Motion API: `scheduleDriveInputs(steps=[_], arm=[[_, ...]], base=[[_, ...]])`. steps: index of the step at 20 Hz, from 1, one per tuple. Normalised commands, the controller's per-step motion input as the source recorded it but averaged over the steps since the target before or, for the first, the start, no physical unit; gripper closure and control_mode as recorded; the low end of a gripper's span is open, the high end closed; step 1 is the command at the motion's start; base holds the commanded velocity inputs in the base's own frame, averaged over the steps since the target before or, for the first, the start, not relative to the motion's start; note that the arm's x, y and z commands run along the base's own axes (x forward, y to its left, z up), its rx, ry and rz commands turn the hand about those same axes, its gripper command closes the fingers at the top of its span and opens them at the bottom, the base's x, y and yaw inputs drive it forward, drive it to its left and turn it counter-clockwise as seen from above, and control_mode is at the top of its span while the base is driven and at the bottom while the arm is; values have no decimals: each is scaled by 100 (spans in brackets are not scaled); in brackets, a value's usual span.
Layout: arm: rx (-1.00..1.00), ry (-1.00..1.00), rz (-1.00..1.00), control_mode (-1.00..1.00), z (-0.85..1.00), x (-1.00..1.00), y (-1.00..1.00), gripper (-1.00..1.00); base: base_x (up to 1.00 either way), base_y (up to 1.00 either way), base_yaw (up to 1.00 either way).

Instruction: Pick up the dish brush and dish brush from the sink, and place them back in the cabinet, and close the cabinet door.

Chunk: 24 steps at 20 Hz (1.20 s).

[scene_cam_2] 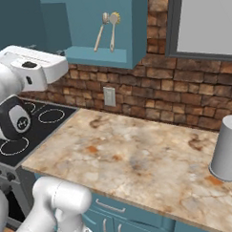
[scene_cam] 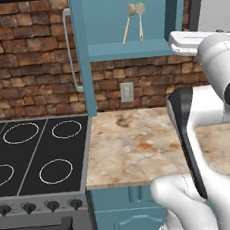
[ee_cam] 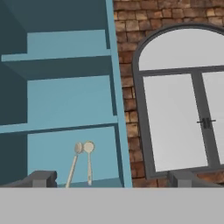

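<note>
**Ana:** So where do the two dish brushes stand?

**Ben:** Both are inside the cabinet, upright on its bottom board and leaning against the light blue back wall, heads up and just beside each other. The right base view shows the same pair, and the hand view has them low in the open compartment, under the shelf.

**Ana:** And the gripper?

**Ben:** Its jaws stand spread wide, one fingertip at either end of the hand view's bottom, with nothing between them. It holds nothing and looks out at the cabinet mouth and the arched window on the brick wall.

**Ana:** Then the placing looks done?

**Ben:** Judging from how things lie, yes; what is left is the closing. The cabinet door is swung out toward the stovetop, seen nearly edge-on in the left base view, with its silver bar handle on the far side of it from the hand.

**Ana:** What does the next move call for?

**Ben:** The arm would probably need to cross leftward, get behind the open panel or onto the handle, and swing it across the opening. It should keep clear of the brushes, since a knock could tip them
</note>
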Motion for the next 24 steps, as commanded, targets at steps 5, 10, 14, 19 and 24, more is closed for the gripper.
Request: scheduleDriveInputs(steps=[5, 10, 14, 19, 24], arm=[[0, 0, 0, -100, 9, -54, 28, -100], [0, 0, 0, -100, 12, -43, 24, -100], [0, 0, 0, -100, 8, -56, 18, -100], [0, 0, 0, -100, 0, -56, 23, -100], [0, 1, 1, -100, 0, -47, 39, -100]], base=[[0, 0, 0], [0, 0, 0], [0, 0, 0], [0, 0, 0], [0, 0, 0]])
